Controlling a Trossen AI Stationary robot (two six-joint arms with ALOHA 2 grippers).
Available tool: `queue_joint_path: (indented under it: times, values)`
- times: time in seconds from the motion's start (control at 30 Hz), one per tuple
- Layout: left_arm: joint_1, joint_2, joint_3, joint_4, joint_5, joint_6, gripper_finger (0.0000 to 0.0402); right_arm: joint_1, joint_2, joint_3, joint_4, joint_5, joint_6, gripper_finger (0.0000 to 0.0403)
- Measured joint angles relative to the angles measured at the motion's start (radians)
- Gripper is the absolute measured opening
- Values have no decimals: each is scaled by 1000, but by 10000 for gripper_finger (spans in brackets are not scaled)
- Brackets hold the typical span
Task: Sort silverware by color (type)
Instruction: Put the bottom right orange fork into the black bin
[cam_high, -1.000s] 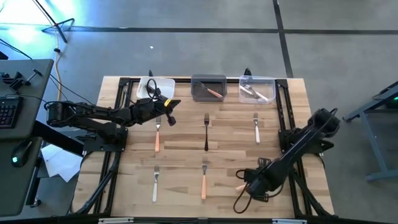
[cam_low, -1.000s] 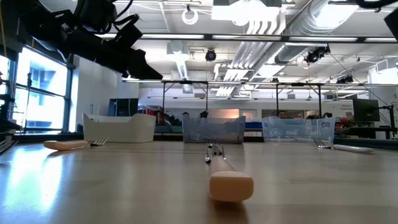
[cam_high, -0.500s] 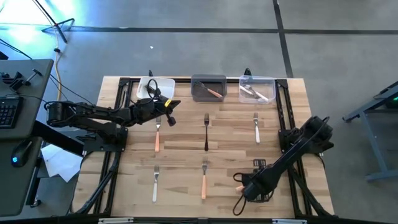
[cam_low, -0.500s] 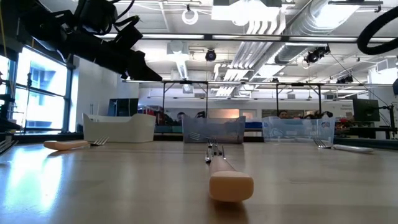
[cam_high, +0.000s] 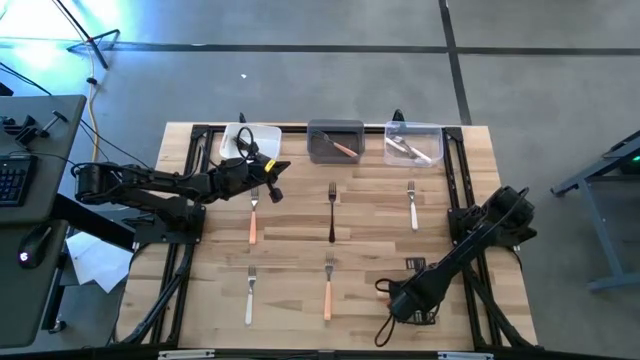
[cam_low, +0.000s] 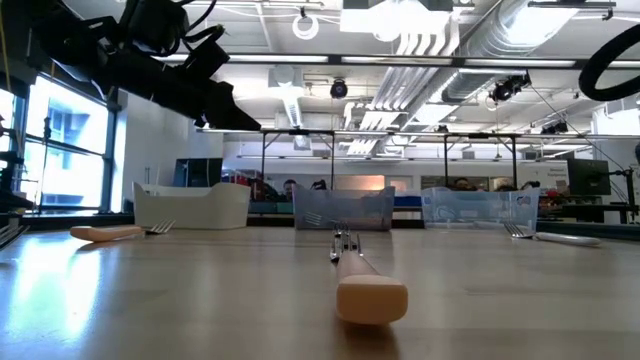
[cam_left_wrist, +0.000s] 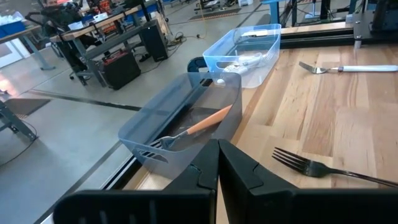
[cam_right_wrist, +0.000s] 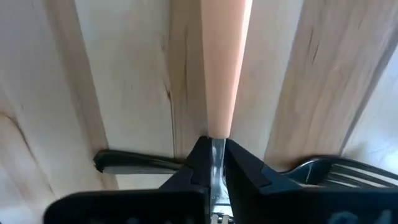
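Silverware here comes down to one orange-handled fork at the near right of the table, and the right gripper is already on it: its fingers are pressed together on the thin metal neck just below the handle, right at the wood. The handle runs straight away from the claw along the boards, so the fork's long axis lines up with the gripper's own reach (a lift should carry it off lengthwise rather than swing it). A second fork's tines lie just beside the fingers.

Outward from there, the grey bin holding an orange fork sits at the far edge, well apart, between the white bin and the clear bin. Five forks lie scattered on the boards between; judged from above, none blocks a raised path.

The left gripper hovers near the white bin, closed and empty, much farther from this fork.
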Motion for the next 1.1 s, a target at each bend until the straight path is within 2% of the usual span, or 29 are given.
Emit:
queue_joint_path:
  times: [0.17,0.27,0.47,0.63,0.8,1.0,1.1]
  values:
    - [0,0,0,0,0,0,0,-16,6,39,-53,23,-23,18]
    - [0,0,0,-6,0,-9,0,-35,6,81,-92,46,-66,9]
    - [-19,0,0,-13,0,-49,0,-126,5,195,-252,179,-224,7]
    - [-54,-2,0,-10,1,-58,0,-276,4,305,-401,359,-499,7]
    - [-80,-9,0,-4,1,-80,0,-502,3,392,-378,535,-847,6]
    - [-92,-16,0,2,-6,-100,0,-799,2,438,-140,534,-1279,6]
    - [-98,-25,0,3,-7,-100,0,-924,2,443,-17,479,-1432,6]
